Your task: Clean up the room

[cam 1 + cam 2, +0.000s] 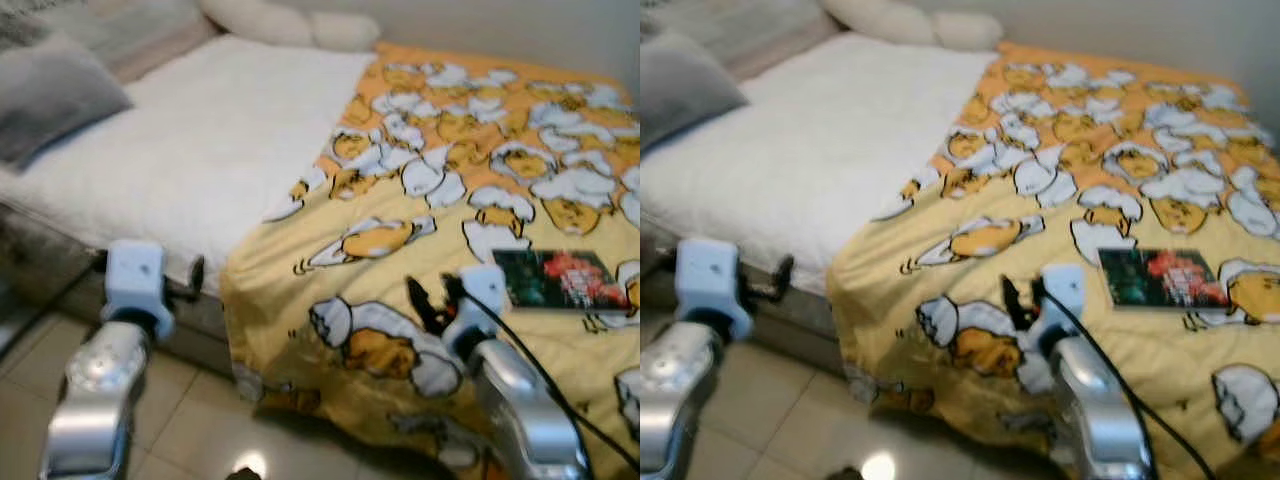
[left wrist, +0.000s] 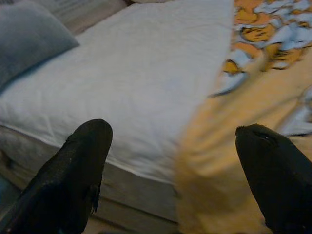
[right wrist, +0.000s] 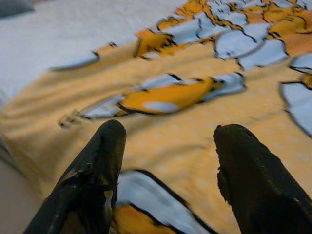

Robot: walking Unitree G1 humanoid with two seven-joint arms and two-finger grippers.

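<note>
I see the bed [image 1: 190,160], its white sheet bare on my left side, with the yellow patterned blanket [image 1: 450,200] covering the right side and hanging over the edge. A grey pillow [image 1: 50,95] lies at the far left. A book [image 1: 550,279] rests on the blanket. My left gripper [image 2: 170,161] hovers at the bed edge, fingers wide; my right gripper [image 3: 165,161] hangs over the blanket, fingers wide, holding nothing.

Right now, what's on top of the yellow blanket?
A book lies flat on the yellow blanket; the open right gripper hovers just left of the book. Whatever is beneath the blanket is covered.
</note>
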